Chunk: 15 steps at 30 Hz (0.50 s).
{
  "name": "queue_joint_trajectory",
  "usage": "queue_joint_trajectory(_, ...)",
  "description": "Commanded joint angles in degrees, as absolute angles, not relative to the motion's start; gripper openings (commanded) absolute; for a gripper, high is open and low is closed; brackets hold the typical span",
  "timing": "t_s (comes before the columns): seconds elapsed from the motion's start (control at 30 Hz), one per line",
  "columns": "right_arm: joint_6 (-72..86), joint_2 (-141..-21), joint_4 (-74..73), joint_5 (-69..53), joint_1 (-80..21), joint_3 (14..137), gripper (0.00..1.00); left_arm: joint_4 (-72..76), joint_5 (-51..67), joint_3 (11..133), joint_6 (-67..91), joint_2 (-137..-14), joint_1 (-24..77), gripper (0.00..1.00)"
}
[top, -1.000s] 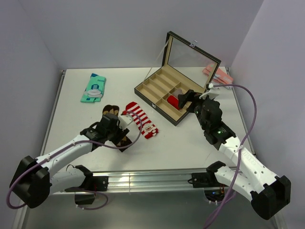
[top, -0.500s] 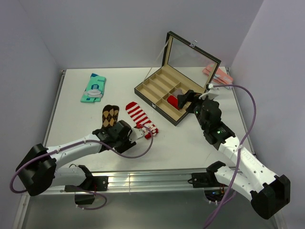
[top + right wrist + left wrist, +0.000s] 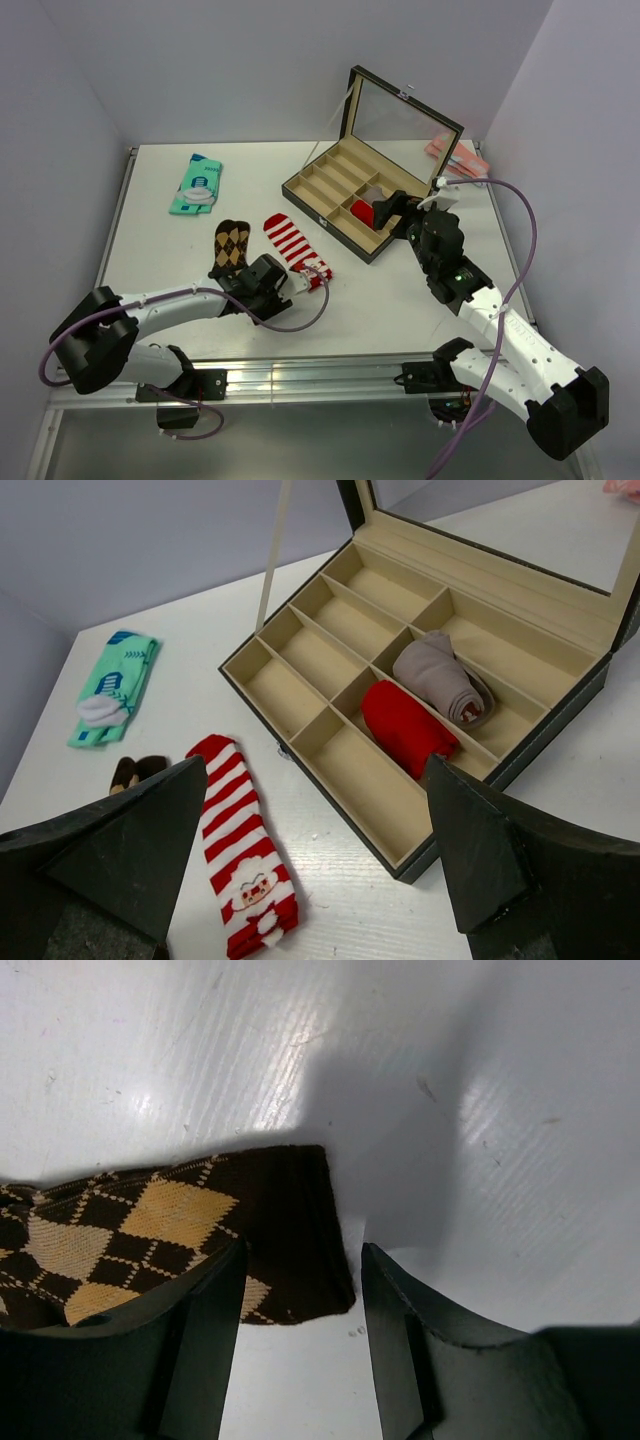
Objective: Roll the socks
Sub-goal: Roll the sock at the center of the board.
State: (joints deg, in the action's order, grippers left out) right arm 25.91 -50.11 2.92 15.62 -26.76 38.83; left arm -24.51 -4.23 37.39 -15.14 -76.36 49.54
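We see the left end effector (image 3: 302, 1255) has slid toward 4 o'clock since a second ago. It's now off most of the brown-and-tan argyle fabric sock (image 3: 230, 243), which lies flat on the white surface (image 3: 400, 300). Its jaws are partly apart, straddling the sock's dark end, not clamped. The red-and-white striped Santa-face sock (image 3: 297, 252) lies just at 3 o'clock of the argyle. The right end effector (image 3: 393, 210) is unmoved, spread wide and empty, at the 4 o'clock edge of the black compartment box (image 3: 318, 212).
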Motion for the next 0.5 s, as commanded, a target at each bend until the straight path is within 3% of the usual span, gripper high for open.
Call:
queue_joint_trajectory(0.0, 25.5, -49.0, 4.1, 16.9, -26.8, 38.1, 0.96, -20.3, -7.5, 37.8, -14.0, -77.4, 49.8, 0.55)
queue_joint_trajectory(0.3, 24.5, -48.0, 4.1, 16.5, -26.8, 37.7, 0.96, -14.7, -11.8, 34.2, -14.3, -79.8, 49.8, 0.51)
queue_joint_trajectory(0.47, 24.1, -47.6, 3.9, 16.0, -26.8, 37.6, 0.96, -14.0, -8.3, 32.9, -15.6, -81.2, 49.7, 0.35)
